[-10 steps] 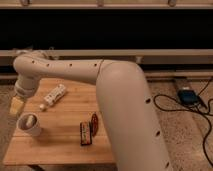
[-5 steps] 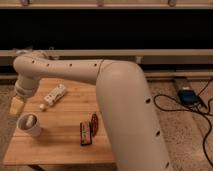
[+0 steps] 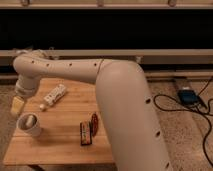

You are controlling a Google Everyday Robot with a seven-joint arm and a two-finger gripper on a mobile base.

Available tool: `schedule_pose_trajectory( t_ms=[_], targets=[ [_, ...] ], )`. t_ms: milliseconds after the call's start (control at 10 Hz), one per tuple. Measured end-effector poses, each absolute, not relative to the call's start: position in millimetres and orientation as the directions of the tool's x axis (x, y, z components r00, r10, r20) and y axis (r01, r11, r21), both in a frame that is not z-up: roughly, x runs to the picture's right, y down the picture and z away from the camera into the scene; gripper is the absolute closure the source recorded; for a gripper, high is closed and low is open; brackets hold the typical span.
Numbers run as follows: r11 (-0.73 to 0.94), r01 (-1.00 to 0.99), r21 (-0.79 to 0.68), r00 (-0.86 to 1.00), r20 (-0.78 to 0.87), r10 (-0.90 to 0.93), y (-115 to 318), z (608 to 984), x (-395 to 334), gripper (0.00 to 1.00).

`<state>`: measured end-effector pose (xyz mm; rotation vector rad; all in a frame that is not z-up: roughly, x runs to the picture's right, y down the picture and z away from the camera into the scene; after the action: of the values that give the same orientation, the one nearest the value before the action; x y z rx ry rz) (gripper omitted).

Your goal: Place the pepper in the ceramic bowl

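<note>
The pepper (image 3: 94,121), slim, dark red and glossy, lies on the wooden table (image 3: 60,145) right beside a flat black bar (image 3: 86,133) with orange-red markings. The ceramic bowl is out of view. My white arm sweeps from the right foreground over to the left, and the gripper (image 3: 18,104) hangs at the table's left edge, just above a white mug (image 3: 29,125) and well to the left of the pepper. A pale yellowish part shows at the gripper's end.
A white tube-like item (image 3: 55,94) and a small white ball (image 3: 43,106) lie at the back left of the table. A dark wall with rails runs behind. Black cables and a blue box (image 3: 187,95) lie on the floor at the right.
</note>
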<state>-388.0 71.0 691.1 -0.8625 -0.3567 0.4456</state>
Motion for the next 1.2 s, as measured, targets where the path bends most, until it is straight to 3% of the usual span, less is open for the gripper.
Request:
schedule_pose_trajectory(
  t_ms=[700,1200],
  targets=[
    [0.456,-0.596,-0.661,0.741,-0.234,0.629,101,709,-223,0.2],
    [0.322,-0.786,-0.528,0.593,-0.493,0.637,150,767,-116,0.2]
  ],
)
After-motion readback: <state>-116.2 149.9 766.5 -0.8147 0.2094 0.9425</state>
